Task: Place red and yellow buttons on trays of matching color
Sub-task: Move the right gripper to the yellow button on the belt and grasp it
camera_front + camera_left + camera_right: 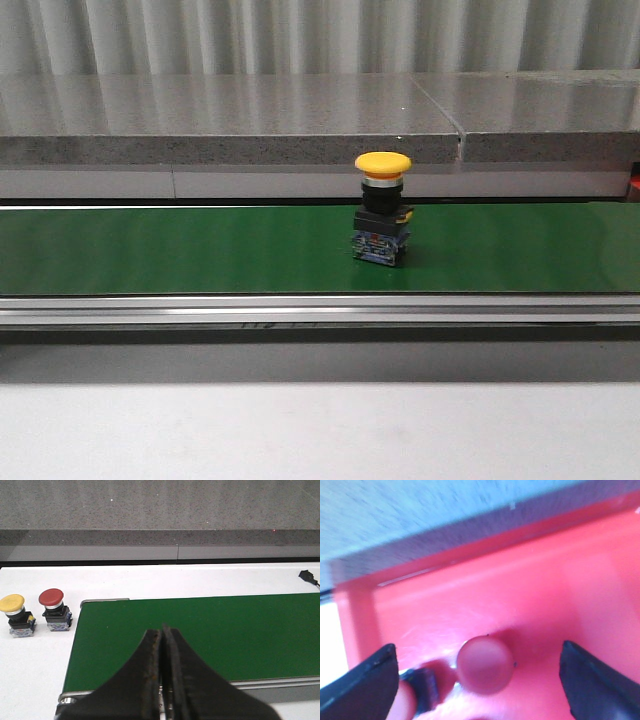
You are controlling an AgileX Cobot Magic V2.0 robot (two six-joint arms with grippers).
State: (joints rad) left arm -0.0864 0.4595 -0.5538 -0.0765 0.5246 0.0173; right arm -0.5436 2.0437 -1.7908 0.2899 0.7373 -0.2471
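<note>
left gripper (161, 630): pinched closed, empty, over green conveyor belt (210, 635) | yellow button (17, 615) and red button (55, 610) upright beside belt end | yellow button on belt (382, 208): rigid, light, top-heavy, likely best gripped at black collar | right gripper (477, 672): spread wide over red button (485, 665) in red tray (535, 590)

A button (382, 208) stands upright on the conveyor belt (180, 250), right of centre, with a stone ledge (220, 120) running behind it.
</note>
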